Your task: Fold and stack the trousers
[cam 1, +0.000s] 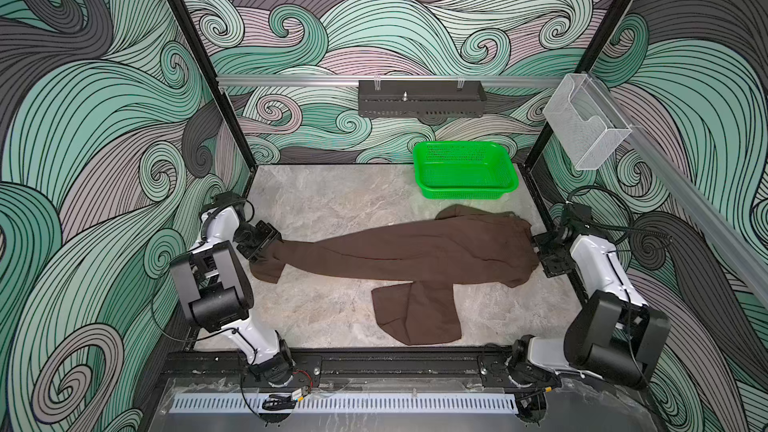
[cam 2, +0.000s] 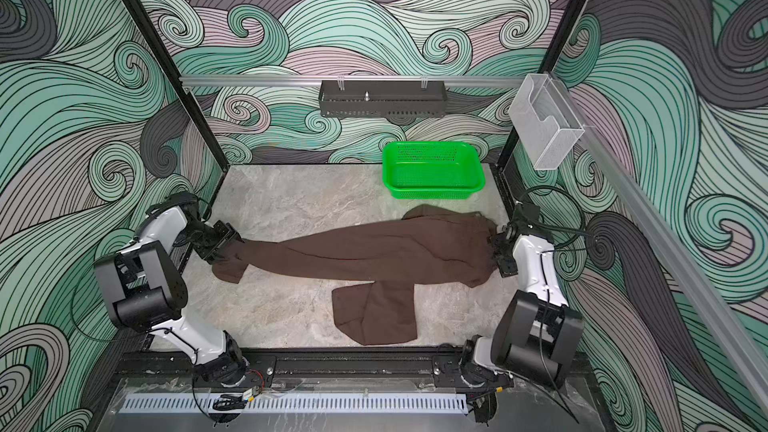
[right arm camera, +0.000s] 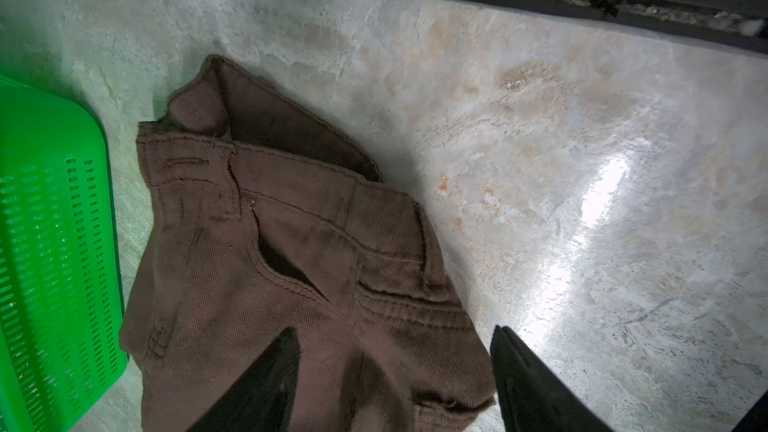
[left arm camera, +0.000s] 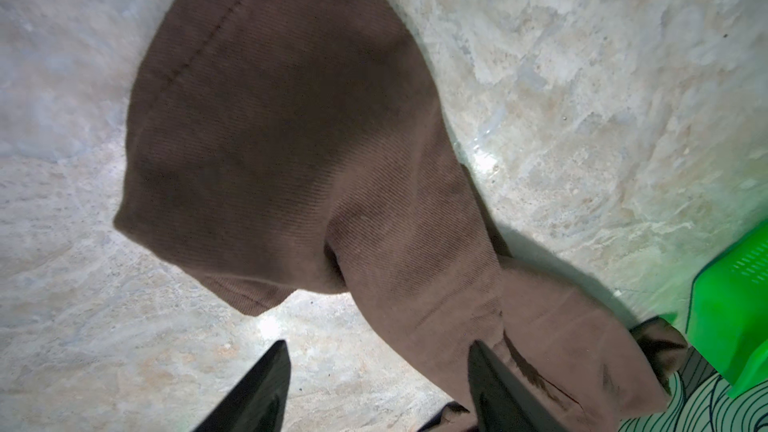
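Left claw (left arm camera: 378,344) released beside trousers (cam 1: 399,251) hem, right claw (right arm camera: 395,329) released over waistband; pinch both layers, pull taut before folding.

The grey marbled table (cam 1: 332,201) carries two items: brown trousers (cam 1: 395,251) spread across its middle, waist right, one leg doubled toward the near edge; green basket (cam 1: 465,195) standing far right.

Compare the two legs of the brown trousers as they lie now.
The long leg lies stretched across the table, while the bent leg turns toward the front edge. The long leg's end reaches the left gripper; the bent leg's end lies near no gripper. Both are the same plain brown and join at the waist by the right gripper.
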`<state>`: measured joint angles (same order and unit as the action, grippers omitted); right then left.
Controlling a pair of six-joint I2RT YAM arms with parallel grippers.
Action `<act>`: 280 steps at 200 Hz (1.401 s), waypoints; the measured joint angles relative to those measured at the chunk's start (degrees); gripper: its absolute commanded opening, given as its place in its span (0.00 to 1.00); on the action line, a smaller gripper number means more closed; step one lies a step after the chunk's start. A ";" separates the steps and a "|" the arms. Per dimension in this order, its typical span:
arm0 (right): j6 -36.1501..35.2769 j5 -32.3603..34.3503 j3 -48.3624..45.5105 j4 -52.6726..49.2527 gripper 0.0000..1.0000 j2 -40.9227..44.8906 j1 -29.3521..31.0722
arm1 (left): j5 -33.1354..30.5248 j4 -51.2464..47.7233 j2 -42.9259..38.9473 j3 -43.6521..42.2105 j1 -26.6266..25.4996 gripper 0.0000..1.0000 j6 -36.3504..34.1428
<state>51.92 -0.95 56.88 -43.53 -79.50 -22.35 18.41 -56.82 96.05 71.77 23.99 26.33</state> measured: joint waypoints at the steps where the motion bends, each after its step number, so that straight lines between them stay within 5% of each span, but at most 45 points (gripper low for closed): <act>1: 0.07 -0.04 0.00 0.02 0.63 -0.09 -0.04 | 0.00 -0.02 -0.04 0.00 0.00 0.70 0.00; 45: -0.85 -3.58 0.20 1.22 0.54 -4.68 -0.09 | 0.50 -0.07 -0.39 -0.63 0.79 0.74 0.24; 84: -0.68 -5.40 0.63 2.21 0.00 -6.01 0.57 | 1.66 0.07 -0.26 -2.75 1.11 0.81 0.63; 184: 3.91 -6.58 8.70 2.67 0.00 10.36 -1.05 | 1.99 0.52 0.13 -7.80 1.11 0.81 1.31; 205: 4.87 -6.60 8.15 2.58 0.45 10.64 -1.38 | 2.01 1.66 1.97 -7.82 1.11 0.74 1.95; 214: 4.90 -6.78 7.39 2.51 0.56 9.94 -1.40 | 1.99 2.21 2.93 -7.82 1.11 0.66 2.25; 256: 3.82 -8.79 2.93 2.10 0.72 4.02 -1.40 | 2.43 5.46 7.02 -7.82 1.11 0.01 3.80; 280: 2.89 -10.62 1.33 1.88 0.75 1.05 -1.40 | 3.54 6.16 8.15 -7.08 1.11 0.00 4.33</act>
<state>54.81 -11.57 58.22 -41.65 -78.46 -23.75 21.96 -50.65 104.20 64.69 25.10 30.65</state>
